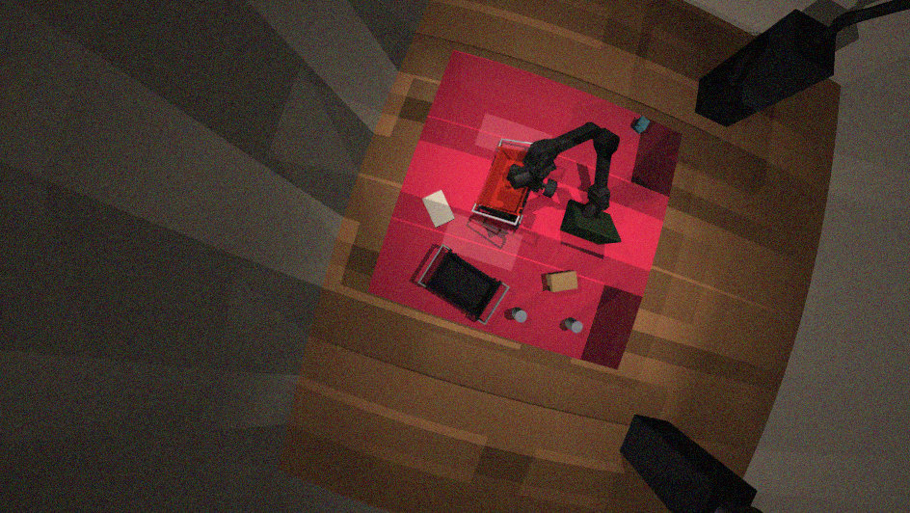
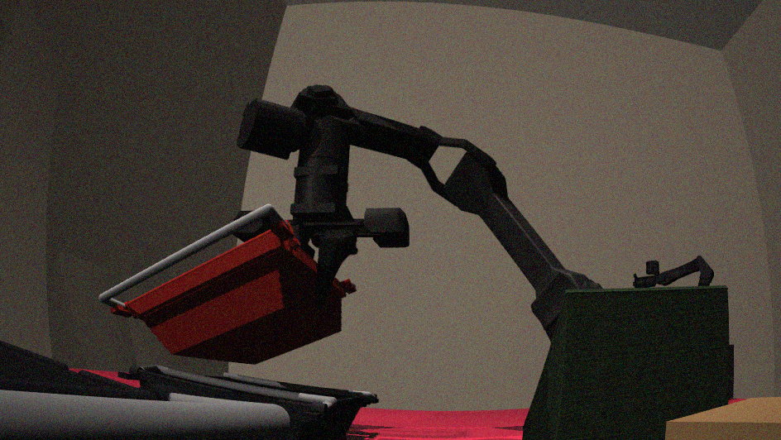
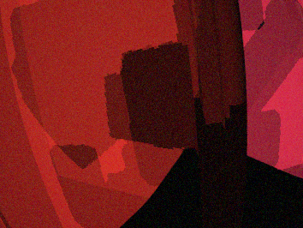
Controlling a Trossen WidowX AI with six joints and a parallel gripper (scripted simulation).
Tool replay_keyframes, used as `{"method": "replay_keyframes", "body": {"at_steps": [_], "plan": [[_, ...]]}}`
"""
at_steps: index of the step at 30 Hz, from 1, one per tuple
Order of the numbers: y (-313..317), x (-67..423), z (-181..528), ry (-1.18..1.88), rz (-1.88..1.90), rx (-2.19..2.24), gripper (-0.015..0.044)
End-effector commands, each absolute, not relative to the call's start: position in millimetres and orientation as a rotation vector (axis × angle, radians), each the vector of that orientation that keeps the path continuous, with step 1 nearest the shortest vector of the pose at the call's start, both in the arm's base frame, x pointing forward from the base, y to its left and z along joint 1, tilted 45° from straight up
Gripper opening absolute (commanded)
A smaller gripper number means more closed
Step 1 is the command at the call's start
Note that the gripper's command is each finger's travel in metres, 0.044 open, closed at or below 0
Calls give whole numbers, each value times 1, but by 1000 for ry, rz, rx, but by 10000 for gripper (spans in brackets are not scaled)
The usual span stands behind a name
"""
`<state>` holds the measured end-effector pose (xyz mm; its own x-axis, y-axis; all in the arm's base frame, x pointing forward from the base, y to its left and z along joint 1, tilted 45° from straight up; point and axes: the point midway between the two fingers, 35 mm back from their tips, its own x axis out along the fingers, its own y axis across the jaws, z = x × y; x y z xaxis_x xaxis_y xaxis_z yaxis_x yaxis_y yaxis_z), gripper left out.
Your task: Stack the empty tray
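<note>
The red tray (image 1: 496, 184) (image 2: 218, 311) (image 3: 77, 47) hangs in the air, steeply tilted, with its left side in the exterior view lower. My gripper (image 2: 326, 281) is shut on its near wall. I see no blocks inside it. Its own wire bars (image 1: 495, 214) (image 2: 185, 252) show at its ends. A black tray (image 2: 314, 423) stands on the table, near the mat's edge. Two bars (image 2: 318, 398) (image 2: 365, 393) appear to be swung outward from that black tray. Its load is not visible. The red tray does not touch the bars.
The black tray (image 1: 462, 285) stands at the mat's edge, bars swung outward. A tan box (image 1: 563, 281) (image 2: 727, 423), two grey cylinders (image 1: 521, 315) (image 1: 575, 326), a pale card (image 1: 438, 208) and a teal block (image 1: 641, 123) are on the red mat. The dark green base (image 2: 639, 361) carries the arm.
</note>
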<state>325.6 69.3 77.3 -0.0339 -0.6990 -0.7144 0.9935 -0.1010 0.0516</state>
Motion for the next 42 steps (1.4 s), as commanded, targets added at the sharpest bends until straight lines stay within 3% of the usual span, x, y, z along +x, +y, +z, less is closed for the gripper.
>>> {"method": "replay_keyframes", "body": {"at_steps": [1, 42], "plan": [[69, 328, 78, 547, -1525, 708, 0], [46, 309, 50, 545, -1526, 706, 0]]}}
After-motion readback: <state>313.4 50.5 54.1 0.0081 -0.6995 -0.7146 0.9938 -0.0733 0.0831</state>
